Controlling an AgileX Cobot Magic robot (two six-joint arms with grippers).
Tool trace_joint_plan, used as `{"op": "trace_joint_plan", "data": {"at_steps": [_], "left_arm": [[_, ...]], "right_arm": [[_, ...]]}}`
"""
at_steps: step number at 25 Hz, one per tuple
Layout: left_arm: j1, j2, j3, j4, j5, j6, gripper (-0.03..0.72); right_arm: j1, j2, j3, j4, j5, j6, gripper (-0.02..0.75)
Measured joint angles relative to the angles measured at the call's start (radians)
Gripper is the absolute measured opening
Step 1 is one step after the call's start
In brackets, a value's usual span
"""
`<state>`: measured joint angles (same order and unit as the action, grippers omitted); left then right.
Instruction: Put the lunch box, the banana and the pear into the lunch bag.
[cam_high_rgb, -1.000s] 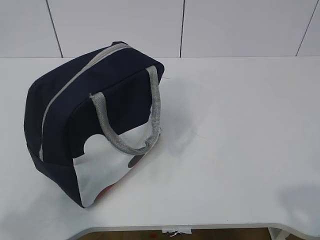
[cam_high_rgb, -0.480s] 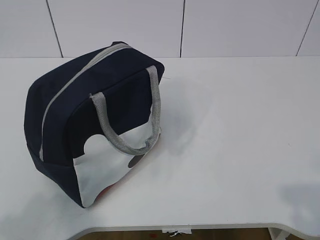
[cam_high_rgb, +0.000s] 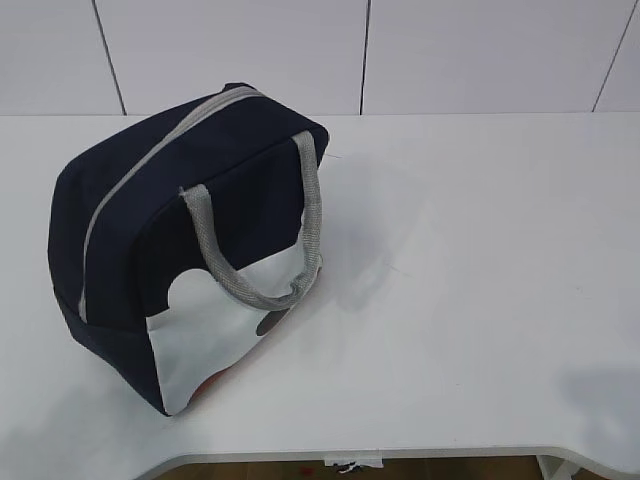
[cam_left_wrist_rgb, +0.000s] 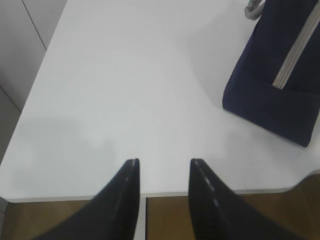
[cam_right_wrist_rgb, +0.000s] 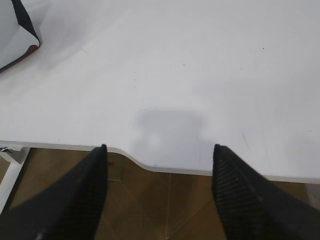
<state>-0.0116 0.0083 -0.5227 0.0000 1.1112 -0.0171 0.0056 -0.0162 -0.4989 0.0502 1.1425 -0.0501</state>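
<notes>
The navy-blue lunch bag (cam_high_rgb: 180, 250) lies tipped on the left of the white table, grey zipper shut, grey handles over its white side panel. Its corner shows in the left wrist view (cam_left_wrist_rgb: 277, 85) and in the right wrist view (cam_right_wrist_rgb: 17, 35). The lunch box, banana and pear are out of view. My left gripper (cam_left_wrist_rgb: 164, 162) is open and empty above the table's front-left edge, left of the bag. My right gripper (cam_right_wrist_rgb: 160, 147) is wide open and empty above the table's front edge, right of the bag. Neither gripper shows in the exterior view.
The white table (cam_high_rgb: 480, 260) runs to a wall of white panels (cam_high_rgb: 360, 50) at the back. Its front edge has a curved cut-out (cam_right_wrist_rgb: 135, 159). Brown floor (cam_right_wrist_rgb: 165, 200) lies below the edge.
</notes>
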Motion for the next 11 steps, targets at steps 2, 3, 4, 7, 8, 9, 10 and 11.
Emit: {"op": "trace_joint_plan", "data": {"at_steps": [2, 3, 4, 7, 8, 9, 10, 11], "left_arm": [[0.0, 0.0, 0.0, 0.0, 0.0, 0.0, 0.253], [0.0, 0.0, 0.0, 0.0, 0.0, 0.0, 0.253], [0.0, 0.0, 0.0, 0.0, 0.0, 0.0, 0.253], [0.0, 0.0, 0.0, 0.0, 0.0, 0.0, 0.253], [0.0, 0.0, 0.0, 0.0, 0.0, 0.0, 0.253], [0.0, 0.0, 0.0, 0.0, 0.0, 0.0, 0.253], [0.0, 0.0, 0.0, 0.0, 0.0, 0.0, 0.253], [0.0, 0.0, 0.0, 0.0, 0.0, 0.0, 0.253]], "right_arm": [[0.0, 0.0, 0.0, 0.0, 0.0, 0.0, 0.508], [0.0, 0.0, 0.0, 0.0, 0.0, 0.0, 0.508], [0.0, 0.0, 0.0, 0.0, 0.0, 0.0, 0.508], [0.0, 0.0, 0.0, 0.0, 0.0, 0.0, 0.508], [0.0, 0.0, 0.0, 0.0, 0.0, 0.0, 0.508], [0.0, 0.0, 0.0, 0.0, 0.0, 0.0, 0.508], [0.0, 0.0, 0.0, 0.0, 0.0, 0.0, 0.508], [0.0, 0.0, 0.0, 0.0, 0.0, 0.0, 0.508]]}}
